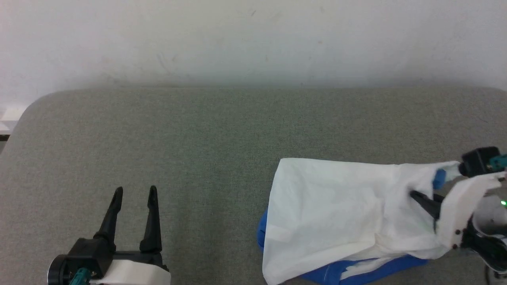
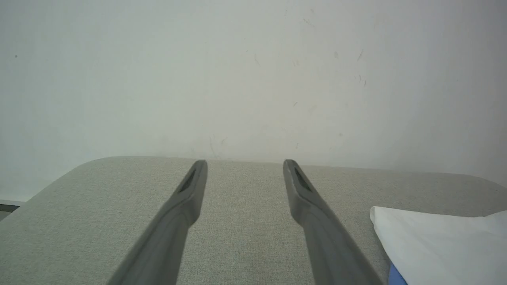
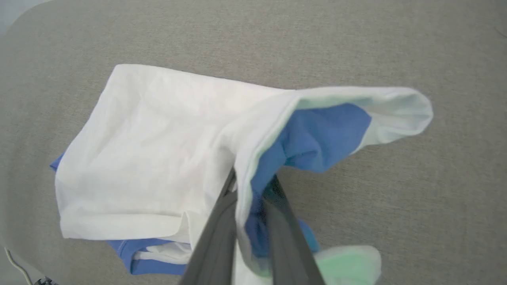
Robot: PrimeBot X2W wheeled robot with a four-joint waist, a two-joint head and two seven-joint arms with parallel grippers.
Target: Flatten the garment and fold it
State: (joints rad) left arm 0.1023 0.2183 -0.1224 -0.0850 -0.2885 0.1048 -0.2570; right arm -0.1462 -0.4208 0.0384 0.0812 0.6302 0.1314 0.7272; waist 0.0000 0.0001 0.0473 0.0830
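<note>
The garment (image 1: 336, 213) lies partly folded at the right of the grey table (image 1: 198, 134), white body up with blue cloth showing under its near and left edges. Its right edge is lifted off the table. My right gripper (image 1: 416, 196) comes in from the right and is shut on that raised edge; in the right wrist view the garment (image 3: 158, 158) has its white and blue layers pinched between the fingers (image 3: 222, 221) of my right gripper (image 3: 253, 182). My left gripper (image 1: 134, 192) stands open at the lower left, well away from the garment (image 2: 443, 245). Its fingers (image 2: 186, 198) hold nothing.
A pale wall (image 1: 253, 39) rises behind the table's far edge. The table's rounded left corner (image 1: 35, 103) is near the frame's left side. Bare grey cloth surface stretches between my left gripper and the garment.
</note>
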